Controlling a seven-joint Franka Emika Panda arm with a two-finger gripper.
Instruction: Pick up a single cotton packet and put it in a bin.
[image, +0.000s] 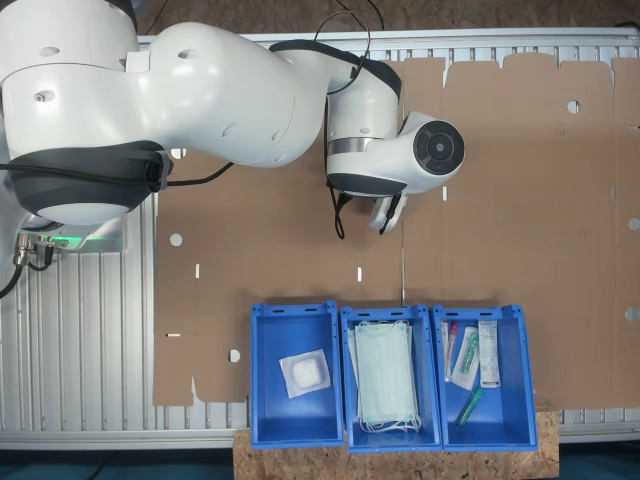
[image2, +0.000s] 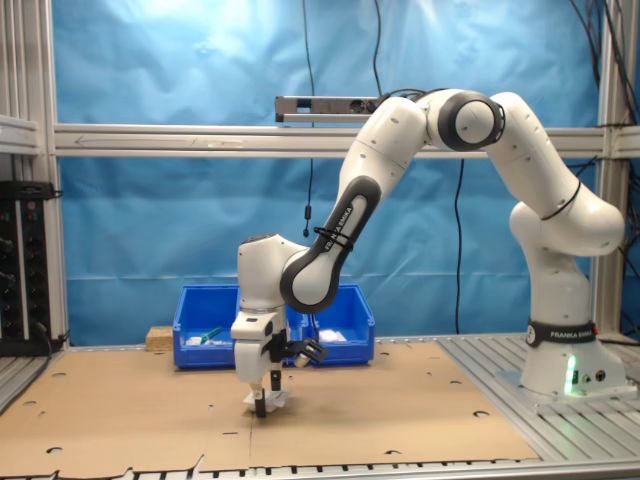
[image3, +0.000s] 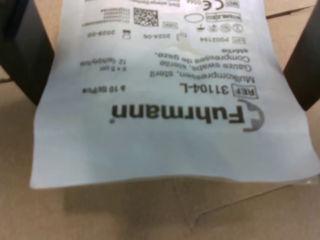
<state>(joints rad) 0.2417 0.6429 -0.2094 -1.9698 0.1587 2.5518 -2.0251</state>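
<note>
Wrist view: printed cotton packet (image3: 170, 95) spans gap between dark fingers (image3: 25, 55), which are still open; cardboard tabletop (image3: 150, 215) close beneath. Second exterior view: gripper (image2: 261, 398) low over tabletop, near side, packet (image2: 272, 399) at fingertips, touching the surface. First exterior view: bin (image: 295, 373) holding white square packet sits leftmost of three. Judgement: close fingers on packet first, then lift straight up, keep grip firm on limp paper, clear bin wall, release low over bin centre.
</note>
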